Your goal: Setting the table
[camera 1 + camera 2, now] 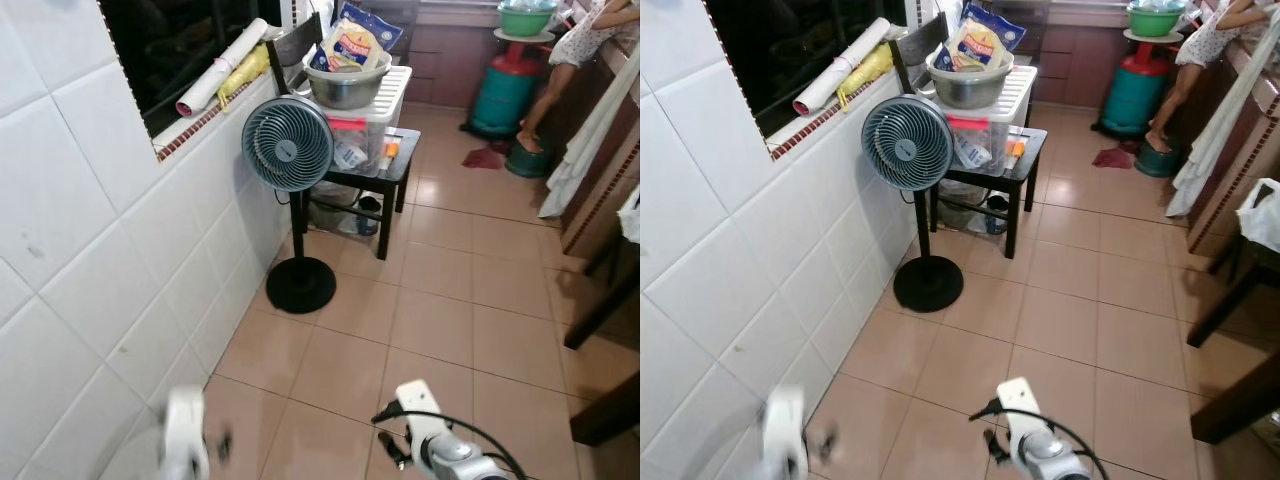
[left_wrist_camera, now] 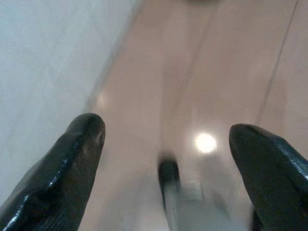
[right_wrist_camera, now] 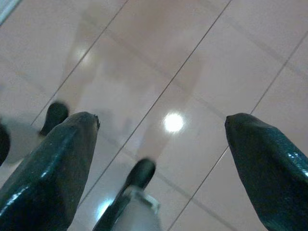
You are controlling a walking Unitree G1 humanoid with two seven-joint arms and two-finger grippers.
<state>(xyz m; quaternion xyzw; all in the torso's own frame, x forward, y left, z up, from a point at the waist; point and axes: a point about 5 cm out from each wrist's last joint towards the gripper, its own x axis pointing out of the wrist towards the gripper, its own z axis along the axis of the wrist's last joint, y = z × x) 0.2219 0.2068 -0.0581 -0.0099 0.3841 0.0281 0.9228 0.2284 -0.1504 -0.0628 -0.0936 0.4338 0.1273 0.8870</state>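
I stand in a tiled passage with both arms hanging low. My left arm [image 1: 185, 440] is a blur by the white wall, and my right arm [image 1: 440, 450] shows at the bottom middle. My left gripper [image 2: 166, 130] is open over the bare floor, nothing between its fingers [image 2: 72, 159]. My right gripper [image 3: 161, 120] is open too, with only floor tiles beyond its fingers [image 3: 57, 159]. A steel bowl [image 1: 347, 85] holding snack packets sits on a clear plastic box [image 1: 365, 125] on a black chair [image 1: 395, 165] ahead.
A grey standing fan [image 1: 288, 145] with a round black base [image 1: 300, 285] stands by the left wall. Dark wooden furniture legs [image 1: 605, 305] line the right edge. A green gas cylinder [image 1: 505, 90] and a person's legs [image 1: 550, 90] are at the far end.
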